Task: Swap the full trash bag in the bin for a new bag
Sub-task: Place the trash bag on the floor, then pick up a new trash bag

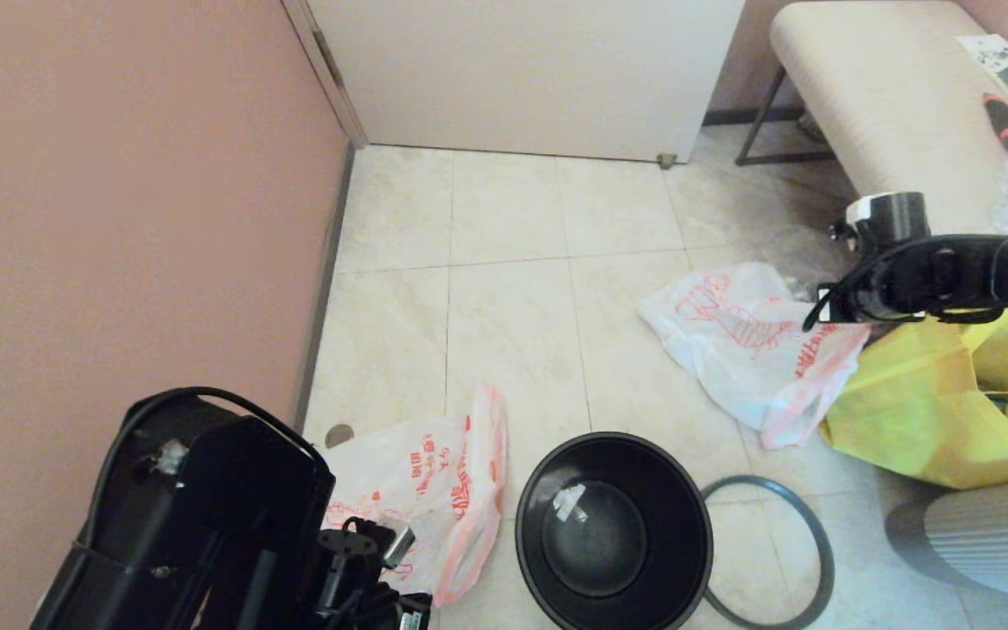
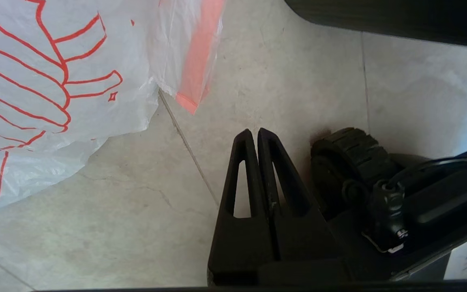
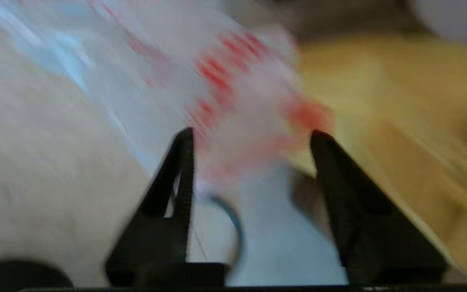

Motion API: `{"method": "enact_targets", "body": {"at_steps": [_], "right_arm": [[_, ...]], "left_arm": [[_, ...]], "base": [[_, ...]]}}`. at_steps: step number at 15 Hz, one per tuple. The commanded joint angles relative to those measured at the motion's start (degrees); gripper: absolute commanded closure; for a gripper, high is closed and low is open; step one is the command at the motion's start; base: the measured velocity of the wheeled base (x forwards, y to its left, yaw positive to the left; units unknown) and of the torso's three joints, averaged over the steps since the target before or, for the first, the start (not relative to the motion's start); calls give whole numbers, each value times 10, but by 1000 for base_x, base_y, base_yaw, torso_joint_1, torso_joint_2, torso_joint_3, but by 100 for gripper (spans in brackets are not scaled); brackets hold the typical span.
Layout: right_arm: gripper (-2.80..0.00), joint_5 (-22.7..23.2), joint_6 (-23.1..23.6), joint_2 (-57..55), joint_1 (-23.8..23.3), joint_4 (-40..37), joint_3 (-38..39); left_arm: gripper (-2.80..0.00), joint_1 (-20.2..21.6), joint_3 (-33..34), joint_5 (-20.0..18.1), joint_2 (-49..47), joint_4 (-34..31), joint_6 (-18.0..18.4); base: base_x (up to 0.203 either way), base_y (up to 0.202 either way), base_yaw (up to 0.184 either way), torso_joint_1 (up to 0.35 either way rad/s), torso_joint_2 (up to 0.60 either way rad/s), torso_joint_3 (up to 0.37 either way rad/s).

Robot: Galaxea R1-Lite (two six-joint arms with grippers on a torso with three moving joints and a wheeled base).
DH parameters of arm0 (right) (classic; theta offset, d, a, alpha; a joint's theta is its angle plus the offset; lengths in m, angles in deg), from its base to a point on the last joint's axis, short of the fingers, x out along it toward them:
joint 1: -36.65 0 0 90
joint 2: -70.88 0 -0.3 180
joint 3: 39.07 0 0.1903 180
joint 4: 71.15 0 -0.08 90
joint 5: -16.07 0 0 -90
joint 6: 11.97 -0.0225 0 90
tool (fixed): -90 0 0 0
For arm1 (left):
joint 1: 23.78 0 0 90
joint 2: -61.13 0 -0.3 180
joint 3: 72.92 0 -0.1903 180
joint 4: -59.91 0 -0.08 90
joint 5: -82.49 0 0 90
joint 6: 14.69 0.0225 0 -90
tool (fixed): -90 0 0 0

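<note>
The black bin [image 1: 613,529] stands empty on the tiled floor, low in the middle of the head view. Its grey hoop [image 1: 806,525] lies on the floor against its right side. Left of the bin lies the new bag [image 1: 434,490] [image 2: 47,81], flat and limp. The full trash bag [image 1: 740,341] [image 3: 225,81] rests on the floor at the right, against a yellow tote. My right gripper [image 1: 823,311] [image 3: 251,136] hangs just above that bag's right end, open, fingers wide apart. My left gripper [image 2: 253,132] is shut and empty, low over the floor beside the new bag.
The yellow fabric tote [image 1: 933,402] sits at the right, a grey ribbed round object [image 1: 994,534] in front of it. A padded bench [image 1: 889,96] stands at the back right, a white door [image 1: 521,70] behind. A pink wall [image 1: 119,219] bounds the left. My base wheel [image 2: 351,154] is near the left gripper.
</note>
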Motion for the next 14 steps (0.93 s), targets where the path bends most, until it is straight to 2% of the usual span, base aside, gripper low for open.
{"method": "enact_targets", "body": {"at_steps": [1,3,6,7,8,11,14], "right_arm": [[-280,-57,-22,85,13,-146,4],[-280,-101,-61,126,22,-235,14],[-280,-113,-97,177,40,-273,74],[-39,-113,-109,195,49,-276,113],[0,-113,-118,215,59,-275,158],[0,-111,-153,321,108,-265,270],[0,-110,-165,455,162,-263,354]], "left_arm": [[0,0,2,0,-6,5,9],[0,0,5,0,-9,5,18],[0,0,7,0,-9,5,18],[0,0,8,0,-9,5,18],[0,0,10,-1,-9,5,18],[0,1,10,-1,-10,5,18],[0,1,9,0,-11,5,18]], "base": [[0,0,0,0,0,0],[0,0,0,0,0,0],[0,0,0,0,0,0],[0,0,0,0,0,0],[0,0,0,0,0,0],[0,0,0,0,0,0],[0,0,0,0,0,0]]}}
